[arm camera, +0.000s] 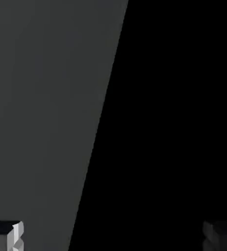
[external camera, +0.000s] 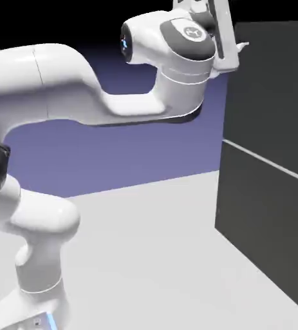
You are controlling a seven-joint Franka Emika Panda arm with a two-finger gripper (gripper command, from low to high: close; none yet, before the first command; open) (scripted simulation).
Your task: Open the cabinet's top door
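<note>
Currently, the cabinet (external camera: 267, 161) is standing at the exterior view's right, a tall dark grey box crossed by a thin pale seam. The top door (external camera: 273, 90) is the panel above that seam, and it is showing no gap, so judge it shut. You are not seeing its handle in either view.

The gripper (external camera: 232, 45) is sitting high in the exterior view, just beside the cabinet's upper near edge, partly cut off by the picture's top. Contact with the cabinet cannot be told. In the hand view, the fingertips (arm camera: 7, 235) are showing at the two bottom corners, spread wide, with nothing between them. Beyond them, you are looking at a grey surface (arm camera: 41, 108) on the left and plain black on the right; which part of the cabinet that is cannot be told.

The arm (external camera: 67, 84) is reaching up and across from the lower left.

Judge the step in hand as the approach: no grip is yet made. The next move is calling for you to locate the handle, bring it between the open fingers, and close on it before pulling.
</note>
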